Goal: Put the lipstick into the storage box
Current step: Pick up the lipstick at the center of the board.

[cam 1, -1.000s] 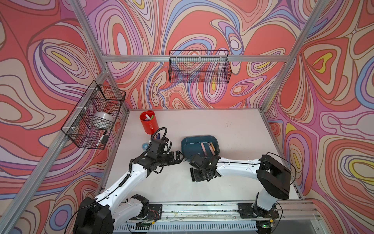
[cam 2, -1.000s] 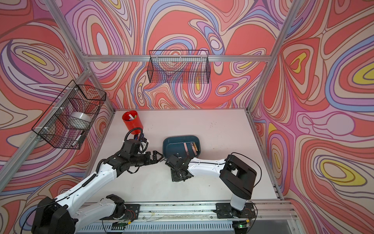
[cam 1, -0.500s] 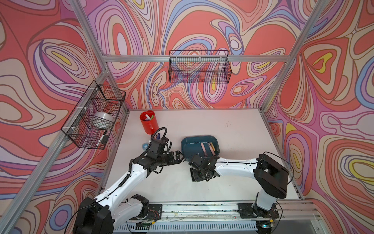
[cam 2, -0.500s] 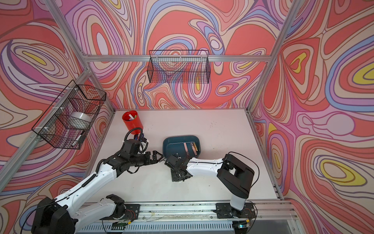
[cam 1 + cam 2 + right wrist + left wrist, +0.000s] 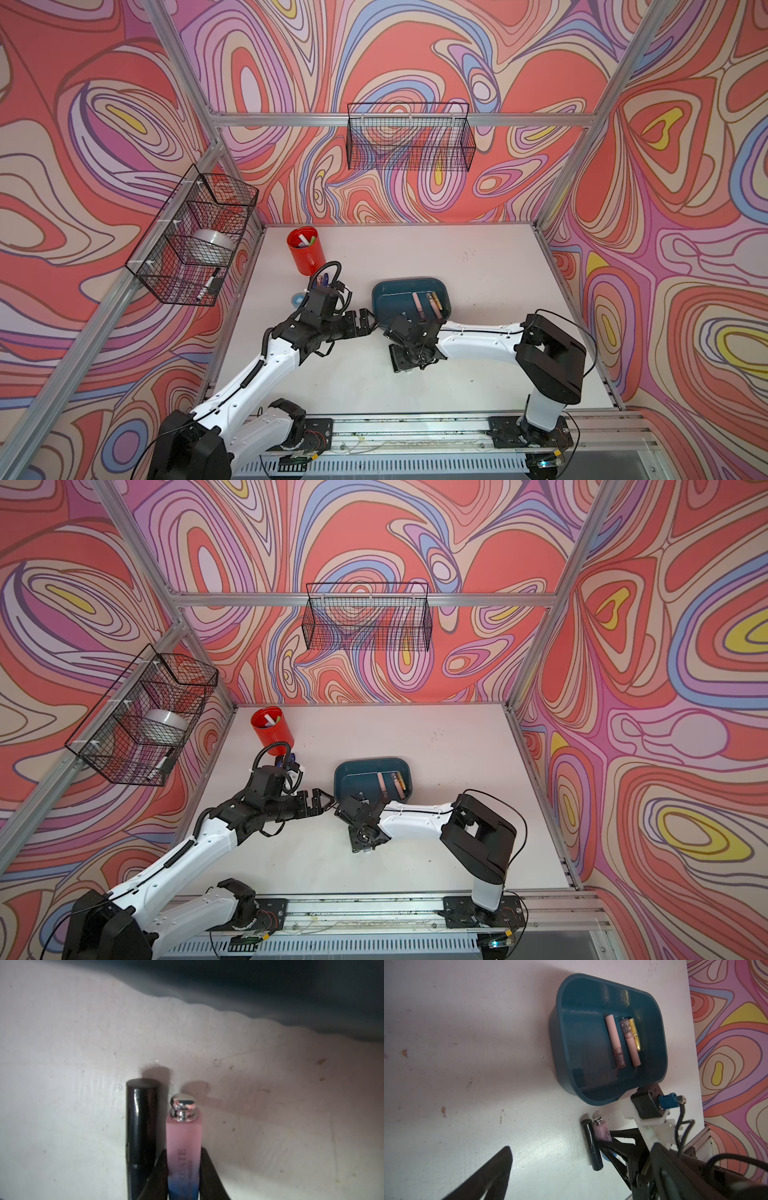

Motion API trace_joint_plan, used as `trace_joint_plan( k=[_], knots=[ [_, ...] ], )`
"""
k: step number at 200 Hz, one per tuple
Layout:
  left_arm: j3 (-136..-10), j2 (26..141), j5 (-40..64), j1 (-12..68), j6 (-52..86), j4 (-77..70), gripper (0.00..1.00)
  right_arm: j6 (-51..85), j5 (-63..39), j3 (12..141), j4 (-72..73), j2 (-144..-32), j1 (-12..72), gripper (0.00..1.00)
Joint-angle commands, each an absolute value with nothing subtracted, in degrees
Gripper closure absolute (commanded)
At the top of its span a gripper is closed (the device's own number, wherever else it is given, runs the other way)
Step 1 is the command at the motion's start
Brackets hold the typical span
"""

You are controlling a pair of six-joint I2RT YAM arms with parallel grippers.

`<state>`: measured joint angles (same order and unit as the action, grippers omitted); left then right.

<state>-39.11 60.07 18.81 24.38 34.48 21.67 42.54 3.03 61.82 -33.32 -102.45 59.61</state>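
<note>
The teal storage box [image 5: 380,299] [image 5: 344,780] [image 5: 562,1064] sits mid-table with two pink tubes [image 5: 612,1039] and a gold one [image 5: 635,1034] inside. Just in front of it, on the table, lies a pink-to-blue lipstick [image 5: 184,1132] [image 5: 602,1132] with a silver cap. My right gripper [image 5: 184,1153] [image 5: 402,363] [image 5: 360,845] is shut on the lipstick's lower body. A black lipstick tube [image 5: 141,1126] [image 5: 591,1147] lies loose right beside it. My left gripper [image 5: 366,325] [image 5: 322,804] hovers open, left of the box, holding nothing; both fingers show in the left wrist view.
A red cup [image 5: 305,253] with markers stands at the back left, and a small pale blue disc [image 5: 297,298] lies near it. Black wire baskets hang on the back wall [image 5: 409,141] and the left wall [image 5: 195,237]. The two wrists are close together.
The right jaws have tightened onto the pink lipstick. Both arms stand almost where they were a second ago.
</note>
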Motion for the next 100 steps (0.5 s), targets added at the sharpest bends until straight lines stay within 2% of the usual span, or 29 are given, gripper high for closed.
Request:
trace_joint_plan(
  k=[1, 58, 100],
  knots=[
    [-40.3, 59.7, 17.9, 24.4, 33.8, 23.4, 0.0, 42.9, 4.9, 63.9, -37.7, -99.0, 59.8, 0.8],
    [-40.3, 60.0, 18.0, 23.6, 33.8, 22.8, 0.0, 40.3, 8.6, 72.9, -45.5, -94.5, 59.8, 0.79],
    [-41.0, 59.7, 18.0, 22.6, 33.5, 23.5, 0.0, 35.7, 12.0, 81.9, -50.7, -96.3, 59.0, 0.78]
  ],
)
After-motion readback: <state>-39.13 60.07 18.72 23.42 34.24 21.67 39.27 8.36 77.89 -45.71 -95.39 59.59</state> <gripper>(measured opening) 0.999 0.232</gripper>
